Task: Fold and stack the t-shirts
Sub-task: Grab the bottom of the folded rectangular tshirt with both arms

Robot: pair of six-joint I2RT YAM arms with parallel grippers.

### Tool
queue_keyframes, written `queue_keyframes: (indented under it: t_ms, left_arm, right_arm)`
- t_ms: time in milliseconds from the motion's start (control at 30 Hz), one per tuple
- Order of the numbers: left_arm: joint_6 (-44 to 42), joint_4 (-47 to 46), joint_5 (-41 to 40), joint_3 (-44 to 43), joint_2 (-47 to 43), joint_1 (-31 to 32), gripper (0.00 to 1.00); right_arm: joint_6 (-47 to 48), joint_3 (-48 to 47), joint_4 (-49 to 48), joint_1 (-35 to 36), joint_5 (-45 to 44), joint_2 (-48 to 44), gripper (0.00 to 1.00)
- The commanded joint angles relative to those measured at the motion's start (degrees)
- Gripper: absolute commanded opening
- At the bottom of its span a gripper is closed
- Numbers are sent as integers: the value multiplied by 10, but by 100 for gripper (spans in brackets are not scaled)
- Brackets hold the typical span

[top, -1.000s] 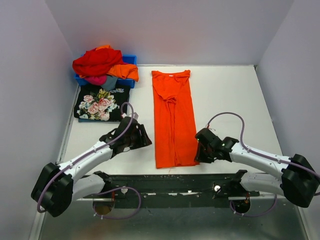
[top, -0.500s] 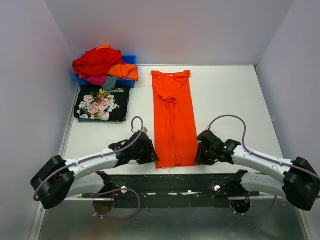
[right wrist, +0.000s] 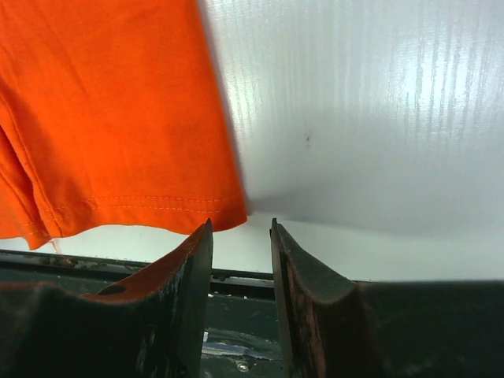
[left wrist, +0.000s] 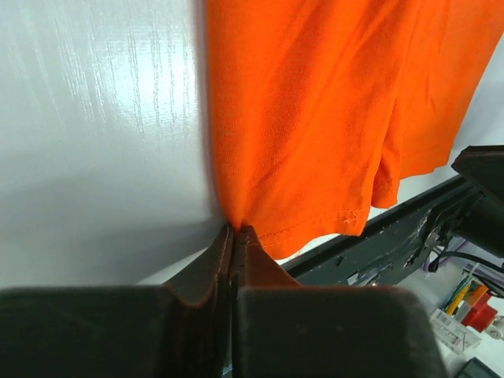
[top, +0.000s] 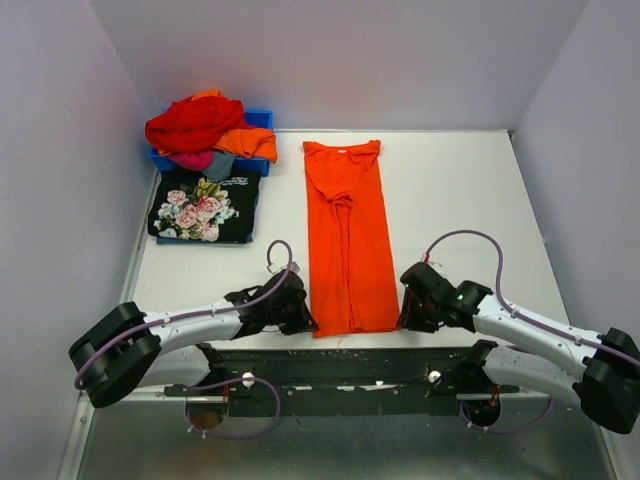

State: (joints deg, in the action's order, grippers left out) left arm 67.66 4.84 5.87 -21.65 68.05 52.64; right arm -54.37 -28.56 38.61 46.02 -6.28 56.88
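A plain orange t-shirt (top: 346, 240) lies folded into a long strip down the middle of the table, collar at the far end. My left gripper (top: 309, 326) pinches its near left hem corner (left wrist: 236, 222); the jaws are shut on the cloth. My right gripper (top: 402, 318) is open just off the near right hem corner (right wrist: 233, 211), with nothing between its fingers (right wrist: 198, 260). A black t-shirt with pink roses (top: 204, 205) lies folded at the left. Red, orange, pink and grey t-shirts (top: 200, 125) are heaped in the back left corner.
A blue plastic bin (top: 262, 120) holds the heap of shirts against the back wall. A dark metal rail (top: 340, 362) runs along the near table edge between the arm bases. White walls close in the left, right and back sides.
My left gripper slid right to the shirt's near left corner and shut on it. My right gripper shifted slightly toward the near edge beside the right corner and stayed open.
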Motion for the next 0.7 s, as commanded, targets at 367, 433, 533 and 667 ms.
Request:
queue_keyframes:
  t_ms: [367, 433, 533, 667]
  left_arm:
    - [-4, 44, -19, 6, -31, 5, 13]
    - [-4, 44, -16, 8, -36, 5, 18]
    - [-10, 63, -20, 6, -51, 5, 24]
    - [-11, 81, -21, 9, -76, 5, 31]
  right_arm:
    - [8, 25, -72, -1, 58, 36, 41]
    - [6, 25, -72, -1, 54, 44, 39]
    - [1, 29, -75, -1, 48, 53, 32]
    - [1, 31, -79, -1, 55, 63, 12]
